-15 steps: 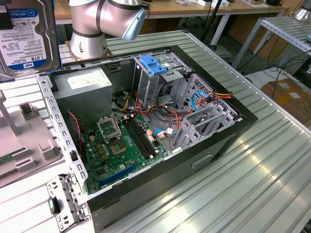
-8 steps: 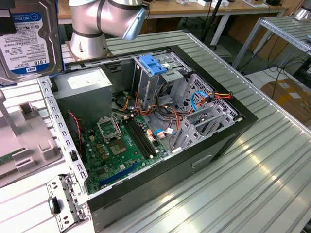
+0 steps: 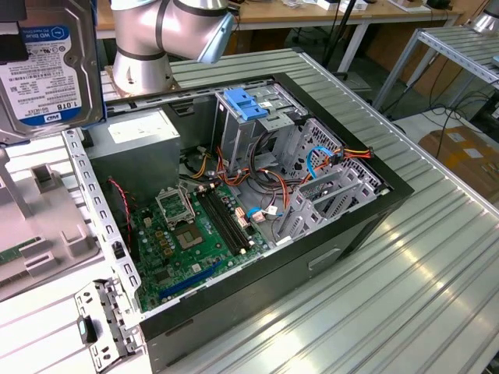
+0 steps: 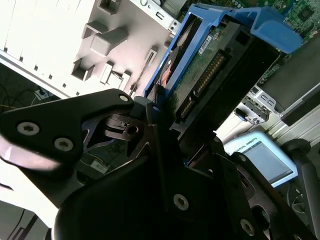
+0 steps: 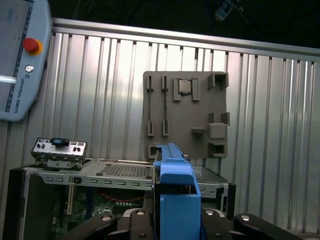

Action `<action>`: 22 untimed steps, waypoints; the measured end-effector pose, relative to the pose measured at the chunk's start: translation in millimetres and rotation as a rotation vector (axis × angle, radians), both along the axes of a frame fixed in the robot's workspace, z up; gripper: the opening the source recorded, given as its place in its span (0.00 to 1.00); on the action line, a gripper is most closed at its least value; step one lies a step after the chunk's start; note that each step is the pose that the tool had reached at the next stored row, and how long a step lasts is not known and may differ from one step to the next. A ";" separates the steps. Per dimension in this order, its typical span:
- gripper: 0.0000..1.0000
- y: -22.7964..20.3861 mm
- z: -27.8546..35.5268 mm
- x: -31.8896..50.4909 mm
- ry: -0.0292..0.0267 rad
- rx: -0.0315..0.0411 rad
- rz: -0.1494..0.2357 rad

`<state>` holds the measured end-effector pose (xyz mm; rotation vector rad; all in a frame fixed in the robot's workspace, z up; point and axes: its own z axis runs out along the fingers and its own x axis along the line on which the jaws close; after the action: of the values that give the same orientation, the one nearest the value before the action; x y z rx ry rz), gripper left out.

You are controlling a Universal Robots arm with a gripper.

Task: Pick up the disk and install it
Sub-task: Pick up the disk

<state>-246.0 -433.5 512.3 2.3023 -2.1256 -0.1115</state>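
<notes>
1. My gripper [image 4: 172, 132] is clamped tight on one end of the disk [image 4: 210, 65] (blue side rail squeezed between the fingers).
2. In the exterior view the disk [image 3: 43, 70] sits at the upper left of the frame, label facing the camera, above the grey tray [image 3: 47, 226].
3. The open computer case [image 3: 343, 230] fills the frame's centre, well apart from the disk.
4. A blue bracket [image 3: 245, 105] sits on the case's drive bay.

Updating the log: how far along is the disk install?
Done: pickup. The end effector is shut on the disk, held in the air at the exterior view's left. In hand: the disk, apart from the open case. Left: installing; it is not yet in the drive cage.
</notes>
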 end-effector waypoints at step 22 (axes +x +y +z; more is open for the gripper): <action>0.36 -22.5 -0.5 0.0 0.0000 0.0000 0.000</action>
<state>-246.0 -456.0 511.8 2.3023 -2.1257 -0.1114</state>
